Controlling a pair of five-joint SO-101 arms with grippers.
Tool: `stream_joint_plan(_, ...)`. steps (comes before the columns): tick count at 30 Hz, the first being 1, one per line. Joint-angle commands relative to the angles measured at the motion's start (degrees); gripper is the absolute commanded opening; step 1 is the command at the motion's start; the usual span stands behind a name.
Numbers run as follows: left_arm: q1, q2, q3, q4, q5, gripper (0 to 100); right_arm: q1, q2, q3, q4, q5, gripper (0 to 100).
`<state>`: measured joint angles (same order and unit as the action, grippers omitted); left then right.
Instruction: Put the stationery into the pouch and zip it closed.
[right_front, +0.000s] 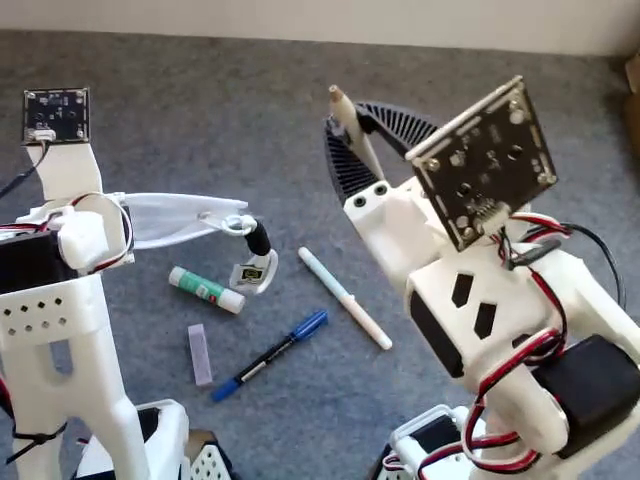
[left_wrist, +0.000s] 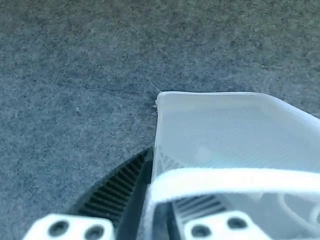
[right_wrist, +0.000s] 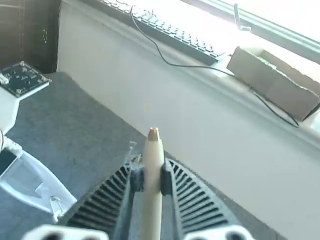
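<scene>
Poking up through right gripper (right_wrist: 149, 171): beige pen (right_wrist: 153, 150).

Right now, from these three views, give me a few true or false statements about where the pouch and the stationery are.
1. The right tool grips a cream pen. True.
2. No tool touches the pouch. False: the left tool is shut on it.
3. The glue stick lies on the carpet. True.
4. The blue pen is inside the pouch. False: it lies out on the carpet.
</scene>
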<state>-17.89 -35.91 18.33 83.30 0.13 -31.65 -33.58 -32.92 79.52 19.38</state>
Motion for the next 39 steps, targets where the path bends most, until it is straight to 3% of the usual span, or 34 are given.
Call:
stream_joint_plan(1, 1.8, 1.4, -1.8, 0.4, 0.8, 1, -1.5, -1.0, -0.5, -4.6, -0.9, 0.5)
stream_joint_plan(23, 1.8, 1.0, -1.4, 0.5, 0.8, 1, -18.0, -0.3, 0.0, -18.9, -0.8, 0.5)
stream_joint_plan(34, 1.7, 1.0, -1.4, 0.5, 0.8, 1, -19.5, 5.4, 0.0, -19.0, -1.1, 0.5)
stream_joint_plan(39, 1.7, 1.0, -1.3, 0.6, 0.8, 1, -19.4, 7.1, 0.0, -26.7, -11.6, 0.5)
